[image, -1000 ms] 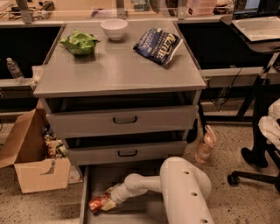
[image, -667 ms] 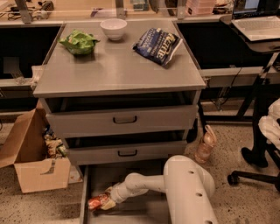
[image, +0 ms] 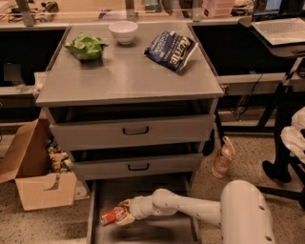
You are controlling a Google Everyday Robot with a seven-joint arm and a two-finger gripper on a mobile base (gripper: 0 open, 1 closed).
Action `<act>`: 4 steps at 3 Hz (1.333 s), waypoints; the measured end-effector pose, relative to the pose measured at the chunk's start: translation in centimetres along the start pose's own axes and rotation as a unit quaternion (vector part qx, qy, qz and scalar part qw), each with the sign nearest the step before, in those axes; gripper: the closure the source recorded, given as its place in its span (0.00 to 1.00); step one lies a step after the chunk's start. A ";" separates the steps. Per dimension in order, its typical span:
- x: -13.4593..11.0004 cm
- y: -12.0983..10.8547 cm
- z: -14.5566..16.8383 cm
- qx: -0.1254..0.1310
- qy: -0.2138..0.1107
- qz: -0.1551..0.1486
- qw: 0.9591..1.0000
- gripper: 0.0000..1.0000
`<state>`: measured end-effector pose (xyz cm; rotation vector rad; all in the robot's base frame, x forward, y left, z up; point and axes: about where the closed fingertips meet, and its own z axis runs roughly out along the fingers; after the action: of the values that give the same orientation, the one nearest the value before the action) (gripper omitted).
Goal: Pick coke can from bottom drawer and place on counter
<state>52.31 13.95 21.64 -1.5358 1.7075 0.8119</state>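
Your surroundings: a dim, warm-lit office corner.
You have a speckled floor (image: 248, 167) below, with an open cardboard box (image: 33, 176) standing on it left of the grey cabinet (image: 133, 131) and a pinkish bottle (image: 223, 157) on it to the right. A tan desk (image: 86, 7) runs along the back, and cables (image: 248, 95) hang under the dark desk on the right.

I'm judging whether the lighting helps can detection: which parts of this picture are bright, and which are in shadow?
Camera view: the counter is evenly lit, with a soft sheen. Camera view: the gaps above the upper drawers are in deep shadow. Camera view: the bottom drawer lies dim under the cabinet, yet the coke can shows red in the claw, at the drawer's left.
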 end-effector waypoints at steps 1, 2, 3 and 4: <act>1.5 -0.9 -1.3 0.016 0.005 0.014 1.000 1.00; -1.2 -0.1 -1.9 0.004 -0.017 -0.002 1.000 1.00; -7.0 0.2 -6.4 0.007 -0.055 -0.064 0.996 1.00; -15.8 3.1 -12.0 0.001 -0.077 -0.142 0.987 1.00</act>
<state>49.15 13.31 41.44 -1.6231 1.3401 0.7582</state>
